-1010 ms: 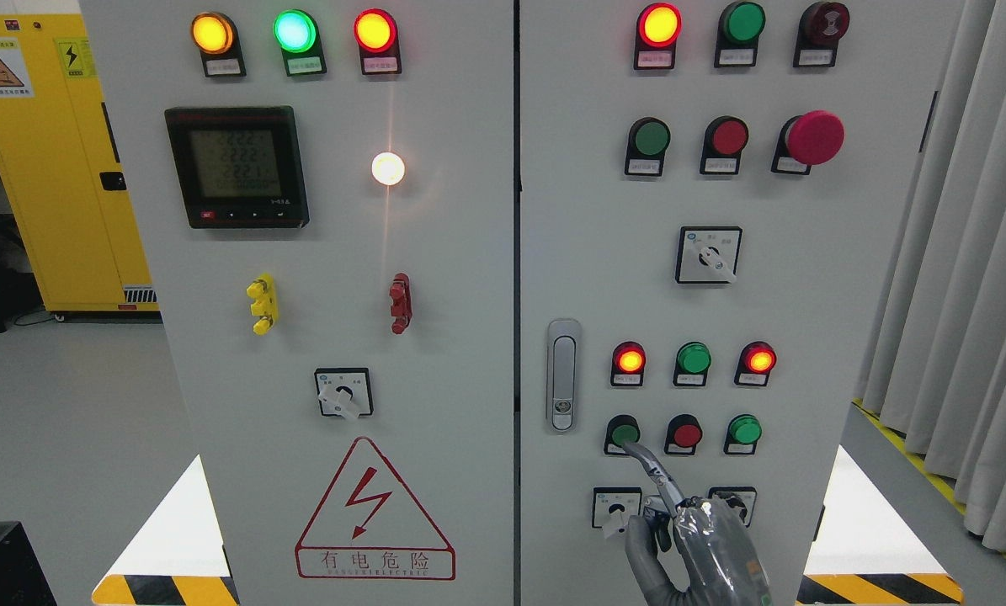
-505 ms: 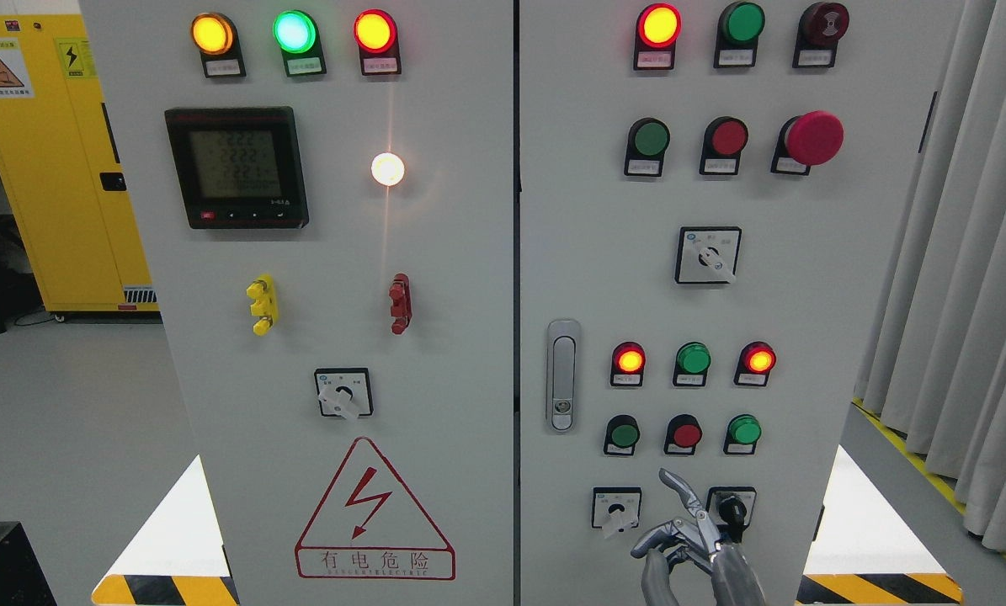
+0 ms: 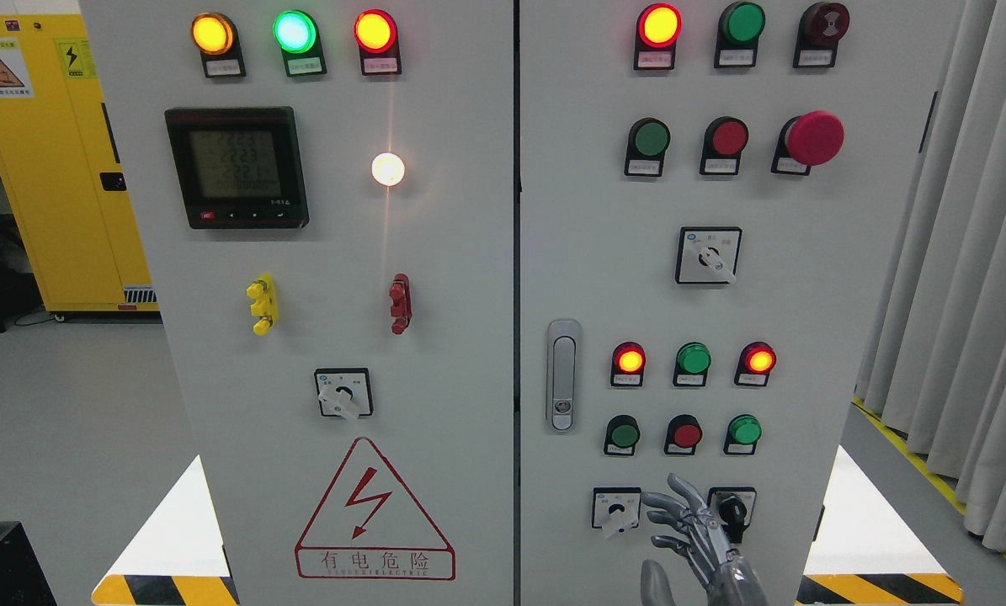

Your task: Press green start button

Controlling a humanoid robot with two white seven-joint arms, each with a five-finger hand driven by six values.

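The green start button (image 3: 625, 435) sits at eleven o'clock from the right hand (image 3: 694, 539), whose fingers are spread and empty; the press looks done.

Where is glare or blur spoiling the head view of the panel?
Head view: the white lamp blooms and throws a thin vertical streak; the lit red lamps wash out toward yellow; the meter screen digits are faint; the right robot hand is sharp; small label print is unreadable.

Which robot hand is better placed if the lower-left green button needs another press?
Right. The right robot hand is open just below the green button, between the two selector switches. The left arm is out of view.
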